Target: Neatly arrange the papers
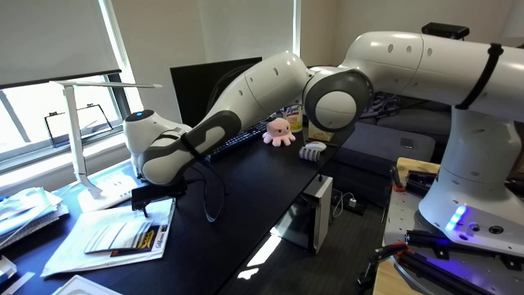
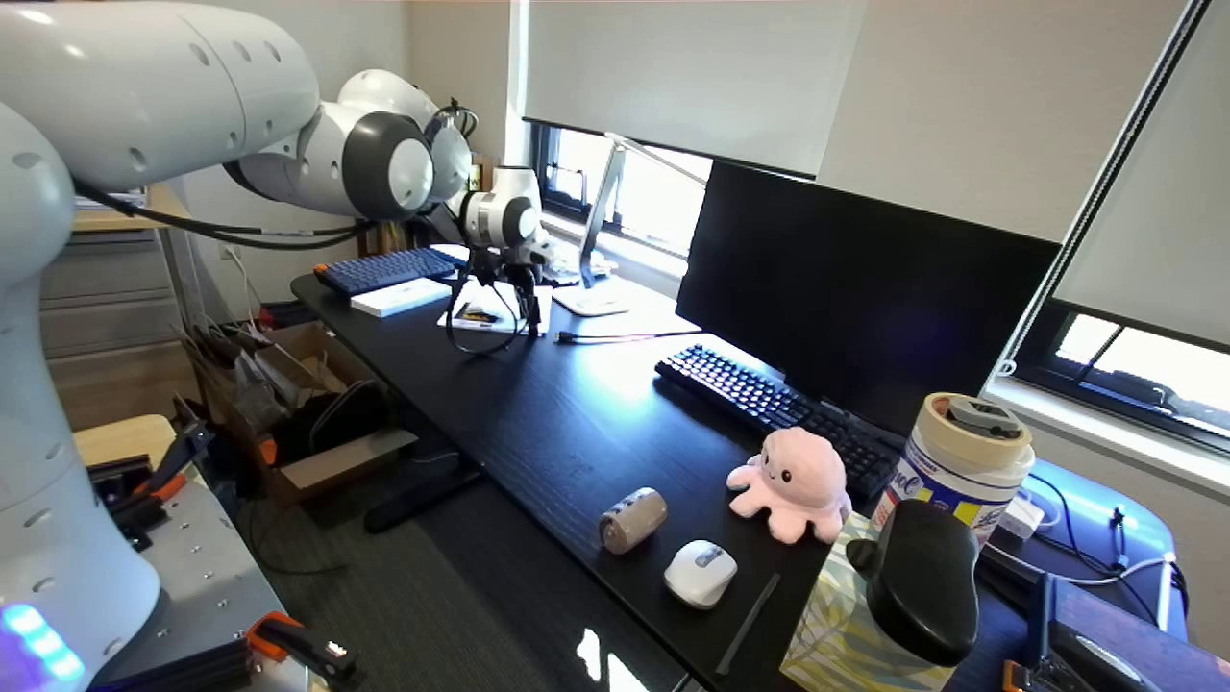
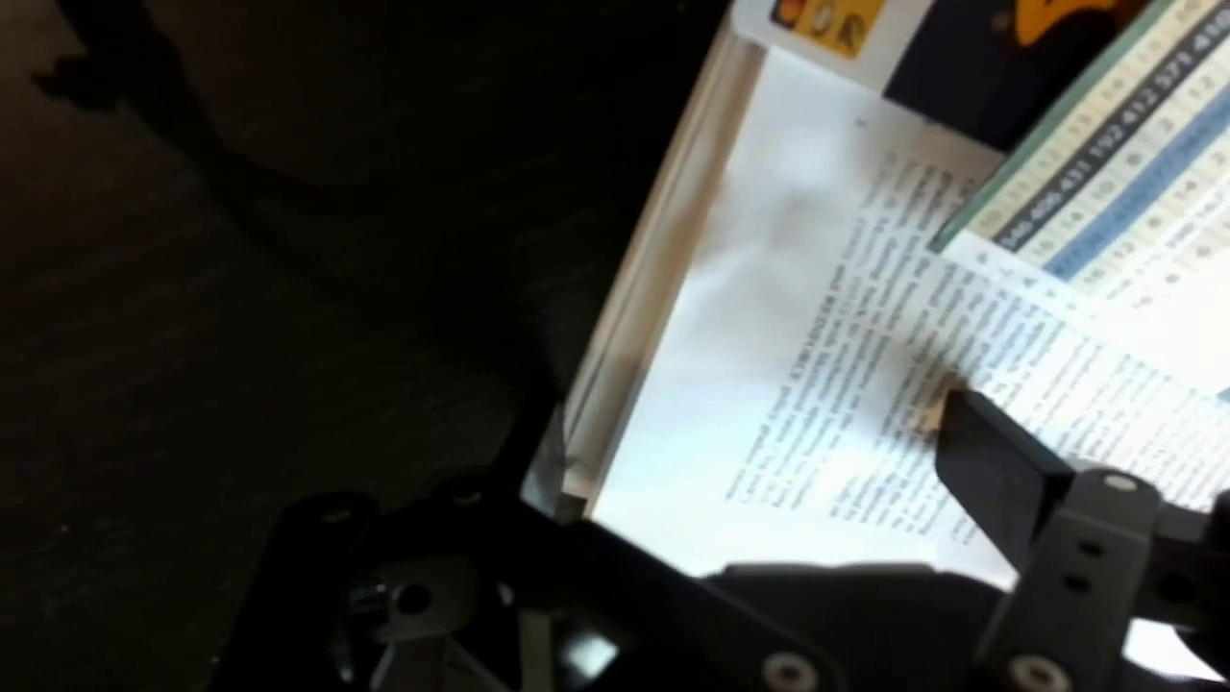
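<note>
A stack of white printed papers (image 1: 69, 241) lies on the dark desk; it also shows in an exterior view (image 2: 504, 296) and the wrist view (image 3: 711, 384). A striped leaflet (image 1: 118, 236) and a dark booklet (image 1: 148, 239) lie on top; the wrist view shows the leaflet (image 3: 1105, 183) and booklet (image 3: 980, 72) at upper right. My gripper (image 3: 750, 432) is open, one finger beside the stack's edge, the other over the top page. Nothing is held between the fingers. Whether they touch the paper is unclear. The gripper also shows in both exterior views (image 1: 145, 209) (image 2: 530, 322).
A white desk lamp (image 1: 75, 135) stands behind the stack. More loose papers (image 1: 28, 205) lie at the desk's far left. A white box (image 2: 402, 296), keyboard (image 2: 389, 270), monitor (image 2: 855, 298), second keyboard (image 2: 740, 384) and pink octopus toy (image 2: 798, 481) are also on the desk.
</note>
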Robot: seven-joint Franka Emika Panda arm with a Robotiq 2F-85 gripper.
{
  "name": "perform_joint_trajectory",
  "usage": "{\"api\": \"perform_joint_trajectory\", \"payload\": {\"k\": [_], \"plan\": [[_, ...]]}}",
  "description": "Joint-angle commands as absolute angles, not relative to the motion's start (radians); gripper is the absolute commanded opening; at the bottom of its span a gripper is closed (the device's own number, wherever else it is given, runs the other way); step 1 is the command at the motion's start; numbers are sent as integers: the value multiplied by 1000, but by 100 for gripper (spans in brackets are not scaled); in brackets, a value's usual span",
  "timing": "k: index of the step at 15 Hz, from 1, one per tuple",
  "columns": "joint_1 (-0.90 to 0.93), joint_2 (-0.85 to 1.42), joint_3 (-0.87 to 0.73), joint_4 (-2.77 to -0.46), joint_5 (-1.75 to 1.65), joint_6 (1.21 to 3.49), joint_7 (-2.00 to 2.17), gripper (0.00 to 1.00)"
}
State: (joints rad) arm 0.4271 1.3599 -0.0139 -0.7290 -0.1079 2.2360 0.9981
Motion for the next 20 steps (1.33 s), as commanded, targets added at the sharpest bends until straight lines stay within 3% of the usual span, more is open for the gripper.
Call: {"api": "perform_joint_trajectory", "payload": {"k": [1,9,20], "plan": [[444,1269,3,-927,-67,2256,1146,100],[476,1096,-11,-1247,-46,2289,1459,100],[485,843,-8,-1706,-93,2498,1426,100]]}}
